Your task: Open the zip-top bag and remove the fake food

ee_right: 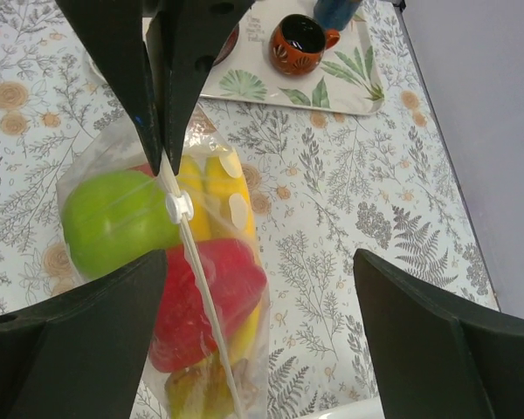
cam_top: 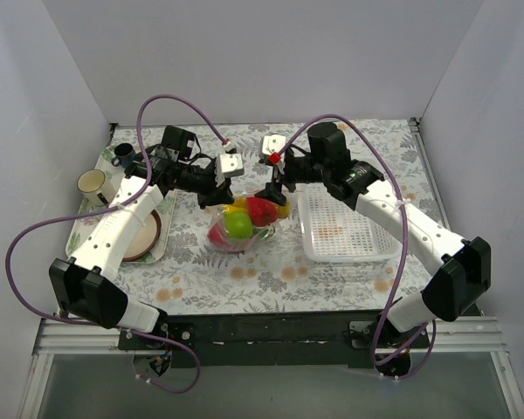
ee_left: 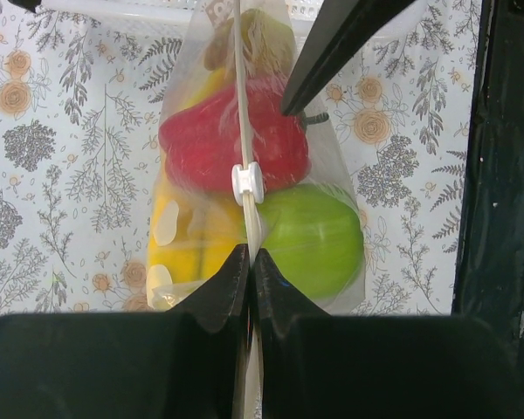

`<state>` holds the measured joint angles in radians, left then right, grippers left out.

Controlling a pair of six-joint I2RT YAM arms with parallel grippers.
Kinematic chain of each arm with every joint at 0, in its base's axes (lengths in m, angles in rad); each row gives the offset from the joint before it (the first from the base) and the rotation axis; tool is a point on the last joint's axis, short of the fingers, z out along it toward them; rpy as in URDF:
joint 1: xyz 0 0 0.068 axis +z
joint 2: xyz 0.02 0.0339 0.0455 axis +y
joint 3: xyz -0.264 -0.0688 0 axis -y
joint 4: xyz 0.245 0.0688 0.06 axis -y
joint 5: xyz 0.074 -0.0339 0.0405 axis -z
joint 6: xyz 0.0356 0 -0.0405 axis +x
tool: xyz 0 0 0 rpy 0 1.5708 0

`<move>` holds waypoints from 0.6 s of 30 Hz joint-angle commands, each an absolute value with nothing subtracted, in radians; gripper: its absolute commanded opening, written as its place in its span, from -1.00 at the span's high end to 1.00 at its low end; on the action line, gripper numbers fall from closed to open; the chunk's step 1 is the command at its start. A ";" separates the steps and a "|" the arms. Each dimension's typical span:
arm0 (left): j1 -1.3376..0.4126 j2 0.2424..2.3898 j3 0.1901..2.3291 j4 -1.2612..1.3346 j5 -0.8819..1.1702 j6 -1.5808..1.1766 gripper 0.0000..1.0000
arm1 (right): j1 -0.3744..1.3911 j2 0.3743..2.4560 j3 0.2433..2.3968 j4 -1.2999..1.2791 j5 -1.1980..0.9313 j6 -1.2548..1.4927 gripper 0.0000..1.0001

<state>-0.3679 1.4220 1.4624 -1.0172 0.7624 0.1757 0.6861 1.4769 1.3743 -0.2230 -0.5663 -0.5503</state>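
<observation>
The clear zip-top bag [cam_top: 240, 229] stands on the flowered cloth mid-table with its zip strip [ee_left: 242, 131] uppermost and a white slider [ee_left: 245, 183] partway along. The fake food shows through the plastic: a green apple [ee_left: 314, 236], a red pepper [ee_left: 210, 144] and a yellow banana [ee_left: 188, 244]. My left gripper [ee_left: 250, 253] is shut on the near end of the zip strip. My right gripper [ee_right: 260, 257] hangs open over the bag's other end, one finger [ee_right: 113, 297] above the apple and pepper, the other [ee_right: 419, 323] over bare cloth. It grips nothing.
A white perforated basket [cam_top: 345, 229] lies to the right of the bag. At the left, a leaf-print tray [cam_top: 87, 236] carries a brown dish [cam_top: 148, 236], a cream mug [cam_top: 92, 182] and an orange mug [ee_right: 299, 44]. White walls close in the table.
</observation>
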 commanded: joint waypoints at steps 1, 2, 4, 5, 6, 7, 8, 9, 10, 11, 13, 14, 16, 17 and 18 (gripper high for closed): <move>-0.365 1.356 1.477 -1.003 0.805 0.201 1.00 | 0.676 1.491 1.442 -0.268 -0.676 -0.569 -0.83; -0.365 1.361 1.480 -1.006 0.807 0.204 1.00 | 0.675 1.500 1.445 -0.268 -0.690 -0.566 -0.79; -0.367 1.365 1.483 -1.011 0.811 0.206 1.00 | 0.675 1.511 1.453 -0.271 -0.730 -0.555 -0.76; -0.367 1.368 1.489 -1.011 0.813 0.206 1.00 | 0.676 1.523 1.456 -0.272 -0.739 -0.551 -0.72; -0.367 1.371 1.491 -1.014 0.816 0.206 1.00 | 0.675 1.531 1.460 -0.272 -0.748 -0.546 -0.70; -0.368 1.373 1.493 -1.014 0.819 0.207 1.00 | 0.676 1.539 1.462 -0.273 -0.771 -0.539 -0.68; -0.370 1.376 1.497 -1.014 0.821 0.207 1.00 | 0.676 1.555 1.469 -0.275 -0.781 -0.535 -0.62; -0.373 1.379 1.502 -1.014 0.821 0.206 1.00 | 0.676 1.565 1.473 -0.275 -0.791 -0.532 -0.59; -0.371 1.381 1.503 -1.014 0.822 0.207 1.00 | 0.678 1.572 1.477 -0.273 -0.805 -0.528 -0.57; -0.376 1.382 1.505 -1.014 0.822 0.206 1.00 | 0.678 1.584 1.482 -0.270 -0.810 -0.517 -0.52; -0.376 1.387 1.505 -1.015 0.824 0.206 1.00 | 0.678 1.591 1.482 -0.256 -0.818 -0.505 -0.48; -0.377 1.388 1.505 -1.014 0.825 0.206 1.00 | 0.680 1.592 1.480 -0.241 -0.822 -0.496 -0.45; -0.380 1.391 1.505 -1.012 0.819 0.209 1.00 | 0.680 1.591 1.476 -0.230 -0.831 -0.489 -0.44; -0.380 1.394 1.505 -1.011 0.821 0.207 1.00 | 0.681 1.592 1.474 -0.218 -0.833 -0.482 -0.43; -0.382 1.393 1.505 -1.011 0.819 0.209 1.00 | 0.681 1.591 1.470 -0.210 -0.834 -0.477 -0.42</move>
